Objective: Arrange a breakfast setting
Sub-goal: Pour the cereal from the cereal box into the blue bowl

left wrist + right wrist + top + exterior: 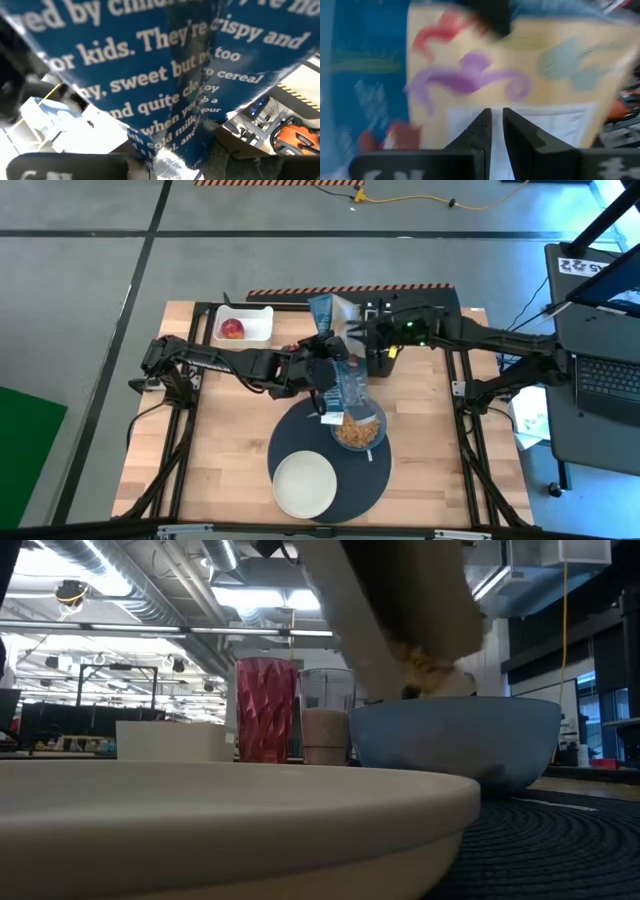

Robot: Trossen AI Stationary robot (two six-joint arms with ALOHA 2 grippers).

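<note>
My left gripper (323,377) is shut on a blue cereal bag (350,388), which is tipped mouth-down over the light-blue bowl (358,430). The bowl holds cereal flakes (353,432) and stands on the dark round placemat (330,500). The bag's printed face fills the left wrist view (165,75). In the low view, flakes (420,665) show at the bag's mouth above the bowl (455,740). The white plate (304,483) rests on the placemat's near part. My right gripper (352,332) is nearly shut on nothing, by the same cereal bag (326,310) at the far middle. The red apple (232,329) lies in a white tray. My left gripper holds the bag by its raised end (336,366), away from the bowl, coming level from the table's left. The bag slants down from the hold, lifted clear, its mouth (350,416) over the bowl. The bag hides the fingers in the wrist view. My right gripper has its two fingers (482,131) closed to a narrow slit in front of the bag's printed face, with nothing pinched between them. The bag is in front of the fingers, clear of the table. The fingers come level from the table's right.
The white tray (243,324) sits at the far left of the table. A red tumbler (265,710) and a clear cup (325,725) stand behind the bowl in the low view. A dark box (385,358) stands under the right arm. Bare wood lies at the near left.
</note>
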